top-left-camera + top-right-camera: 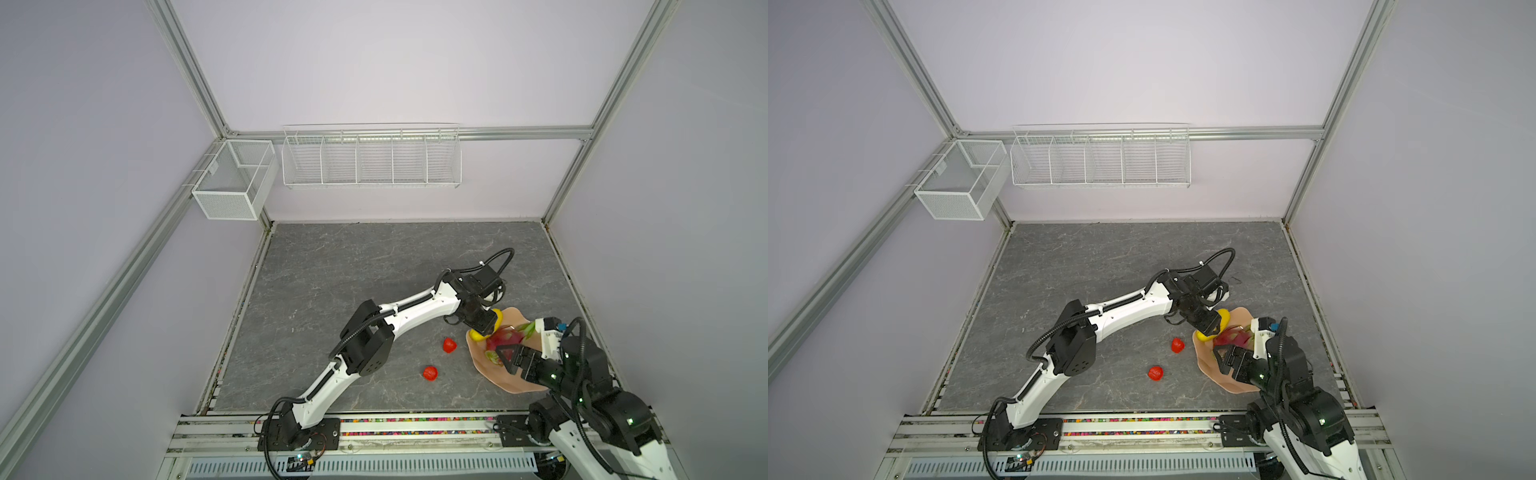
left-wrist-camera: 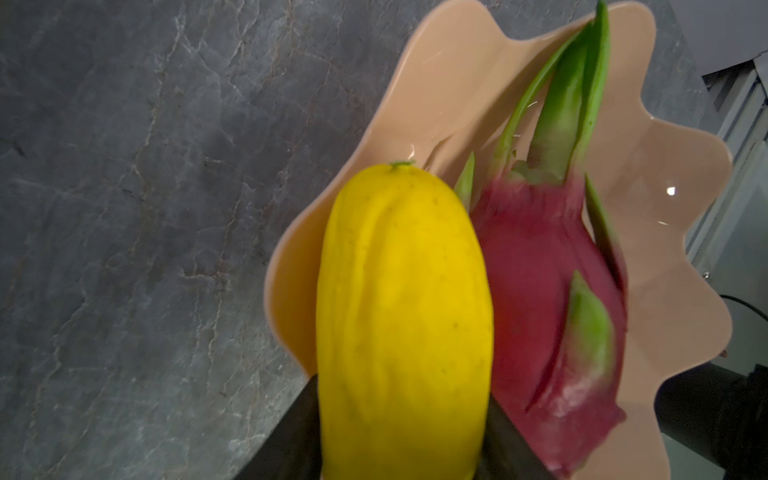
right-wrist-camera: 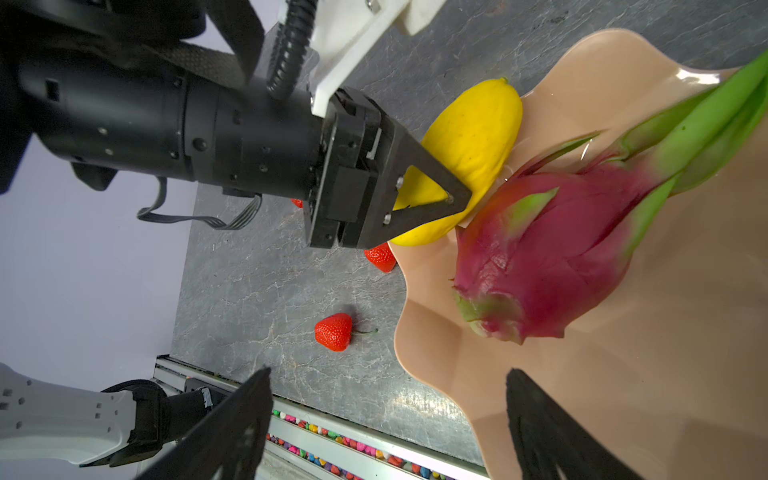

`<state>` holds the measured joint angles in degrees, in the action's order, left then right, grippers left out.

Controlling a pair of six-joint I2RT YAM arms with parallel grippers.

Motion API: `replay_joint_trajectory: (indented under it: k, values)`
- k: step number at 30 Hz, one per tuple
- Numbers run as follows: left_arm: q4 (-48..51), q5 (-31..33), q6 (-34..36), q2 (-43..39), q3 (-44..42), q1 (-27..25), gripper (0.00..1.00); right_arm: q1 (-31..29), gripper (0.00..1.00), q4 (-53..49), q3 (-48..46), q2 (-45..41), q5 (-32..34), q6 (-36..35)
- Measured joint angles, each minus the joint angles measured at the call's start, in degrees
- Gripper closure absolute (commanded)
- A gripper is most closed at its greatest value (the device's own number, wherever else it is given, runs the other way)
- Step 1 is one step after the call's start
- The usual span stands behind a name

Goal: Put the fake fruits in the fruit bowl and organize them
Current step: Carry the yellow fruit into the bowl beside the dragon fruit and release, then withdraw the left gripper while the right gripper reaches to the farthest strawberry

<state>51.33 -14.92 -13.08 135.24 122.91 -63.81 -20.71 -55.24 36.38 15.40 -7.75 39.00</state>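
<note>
Fruit bowl (image 1: 513,384) is sitting at 4 o'clock on the grey table (image 1: 332,291) (12 = back wall).

Left gripper (image 1: 485,324) is reaching in from 7 o'clock and letting go of the yellow fruit (image 2: 403,311), jaws half open and opening around its middle. That fruit is hanging over the bowl's 10 o'clock rim, one end out above the table and the other over the dish. Can't tell if it's touching the bowl.

Dragon fruit (image 3: 548,257) is lying inside the bowl near the centre, just beside the yellow fruit, with its green leaf tips pointing to 2 o'clock.

Right gripper (image 3: 388,374) is hovering over the bowl's 5 o'clock part with jaws spread wide, gripping nothing. Its tips are facing the dragon fruit's blunt end, apart from it.

Strawberry (image 1: 449,345) is lying on the table just off the rim at 9 o'clock. Second strawberry (image 1: 430,372) is lying farther out at 8 o'clock.

Right wrist view is showing a red sliver (image 3: 297,203) behind the left gripper, too hidden to identify.

Wire rack (image 1: 371,166) is hanging on the back wall at 12 o'clock, and a mesh basket (image 1: 226,195) is hanging at the 11 o'clock corner.
</note>
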Motion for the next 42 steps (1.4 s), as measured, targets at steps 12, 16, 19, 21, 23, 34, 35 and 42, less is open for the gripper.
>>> replay_joint_trajectory:
  k: [12,16,19,21,23,34,35,42]
  values:
    - [1.3,1.4,0.4,0.1,0.7,-0.5,0.32,0.0,0.11,2.2,0.0,1.2,0.0,0.0]
    - [1.5,2.0,0.5,-0.2,1.3,-0.4,0.30,0.0,0.11,2.3,0.0,1.6,0.3,0.0]
    - [1.7,2.3,0.7,-1.1,1.3,-0.5,0.30,0.0,0.11,2.4,0.1,2.1,0.5,0.0]
    - [1.8,2.5,0.8,-2.1,1.3,-0.5,0.30,0.0,0.11,2.4,0.1,2.6,0.5,0.0]
    - [2.3,2.8,0.9,-3.5,1.3,-0.5,0.29,0.0,0.11,2.4,0.3,3.2,0.7,-0.1]
    - [0.1,10.1,-1.1,-33.2,-25.7,4.9,0.16,-1.0,0.00,7.3,5.9,17.9,-0.7,-6.8]
    - [-0.2,11.1,-2.1,-37.8,-30.7,6.4,0.14,-1.7,0.01,8.2,6.4,19.3,-0.6,-7.4]
    - [2.8,22.5,-8.3,-64.2,-54.0,9.6,0.01,-15.5,0.03,15.3,11.8,36.0,5.0,-10.7]
